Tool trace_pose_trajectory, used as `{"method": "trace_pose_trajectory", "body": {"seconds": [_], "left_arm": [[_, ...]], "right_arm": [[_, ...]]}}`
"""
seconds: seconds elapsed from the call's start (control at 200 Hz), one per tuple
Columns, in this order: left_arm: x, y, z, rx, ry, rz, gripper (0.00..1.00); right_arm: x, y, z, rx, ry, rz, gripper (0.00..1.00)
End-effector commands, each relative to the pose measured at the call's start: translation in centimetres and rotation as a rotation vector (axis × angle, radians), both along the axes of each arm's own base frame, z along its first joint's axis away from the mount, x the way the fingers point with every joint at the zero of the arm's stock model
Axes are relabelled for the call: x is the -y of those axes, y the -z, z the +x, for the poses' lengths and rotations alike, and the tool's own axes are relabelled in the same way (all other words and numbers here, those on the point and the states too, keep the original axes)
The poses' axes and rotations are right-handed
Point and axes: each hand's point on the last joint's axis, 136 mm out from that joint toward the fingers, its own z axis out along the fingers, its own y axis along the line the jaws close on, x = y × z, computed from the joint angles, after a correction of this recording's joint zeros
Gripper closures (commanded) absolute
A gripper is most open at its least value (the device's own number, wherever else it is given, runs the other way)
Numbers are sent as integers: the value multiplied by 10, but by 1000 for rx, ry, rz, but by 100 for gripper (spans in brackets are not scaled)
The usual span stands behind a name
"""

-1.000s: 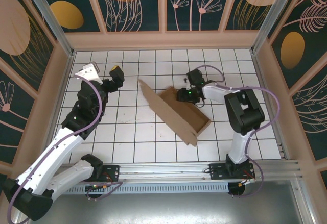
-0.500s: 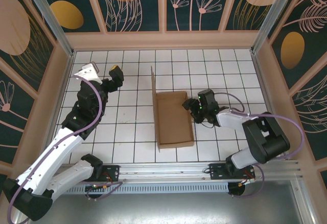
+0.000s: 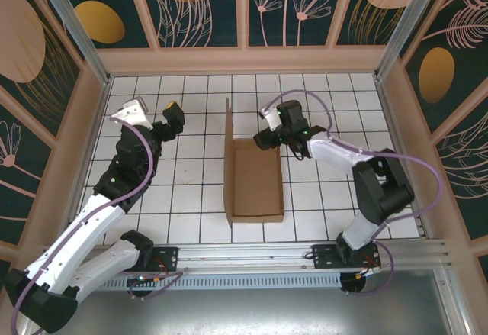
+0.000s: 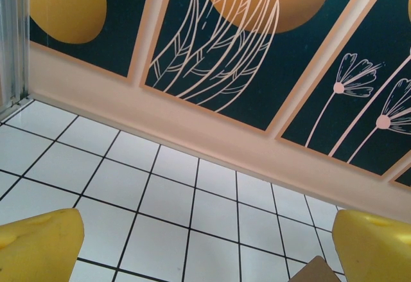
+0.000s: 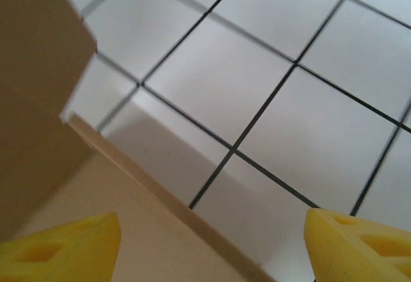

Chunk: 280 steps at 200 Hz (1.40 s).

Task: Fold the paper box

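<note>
A white gridded table (image 3: 191, 190) carries the paper box (image 3: 255, 178) at frame centre, its left flap upright. The left gripper (image 3: 154, 111), upper left, gapes wide. The right gripper (image 5: 209, 246) hovers, jaws apart, at the box's top edge.

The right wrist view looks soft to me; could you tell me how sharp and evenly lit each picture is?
Right wrist view: the brown corrugated cardboard box is blurred and throws a soft shadow on the white tiled table. Left wrist view: the patterned wall is crisp, the yellow foam pads slightly soft. Top external view: sharp and evenly lit.
</note>
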Motion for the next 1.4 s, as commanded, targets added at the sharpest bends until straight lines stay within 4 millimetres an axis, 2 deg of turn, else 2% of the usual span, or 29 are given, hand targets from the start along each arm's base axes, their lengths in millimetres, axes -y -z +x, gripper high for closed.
{"method": "trace_pose_trajectory", "body": {"seconds": [0.0,0.2,0.32,0.425,0.55,0.601,0.706,0.886,0.976,1.036,1.141,1.156,1.196,1.281,1.396], "left_arm": [[-3,-13,-5,57,1,-17,2],[-8,-14,-8,65,-13,-13,1],[-6,-13,-7,62,-9,-15,1],[-5,-13,-6,62,-7,-21,1],[-3,-13,-5,62,1,-29,1],[-3,-12,-5,60,2,-31,1],[-1,-12,-4,59,9,-35,1],[0,-9,-4,53,16,-36,1],[0,-10,-4,55,15,-37,1],[0,-9,-4,55,15,-37,1],[0,-8,-4,55,12,-36,1],[-1,-9,-4,56,10,-36,1],[-1,-9,-4,58,10,-36,2],[-2,-8,-5,59,5,-34,1],[-2,-8,-5,59,4,-31,1]], "right_arm": [[-15,16,0,73,-276,-134,21],[-21,44,24,79,-242,-206,19],[-20,56,30,42,-209,-216,28],[-15,65,29,-4,-150,-212,43],[-7,71,19,-111,-70,-149,73],[-2,72,15,-137,-28,-139,78],[7,74,6,-181,77,-133,79],[23,89,-25,-216,96,-204,78],[29,87,-30,-214,100,-199,69],[25,75,-27,-191,103,-155,63],[4,45,-20,-155,60,-36,58],[11,41,-13,-151,80,-21,57],[6,34,-9,-145,63,11,56],[-4,30,-4,-155,35,44,55],[-12,40,4,-183,28,44,56]]}}
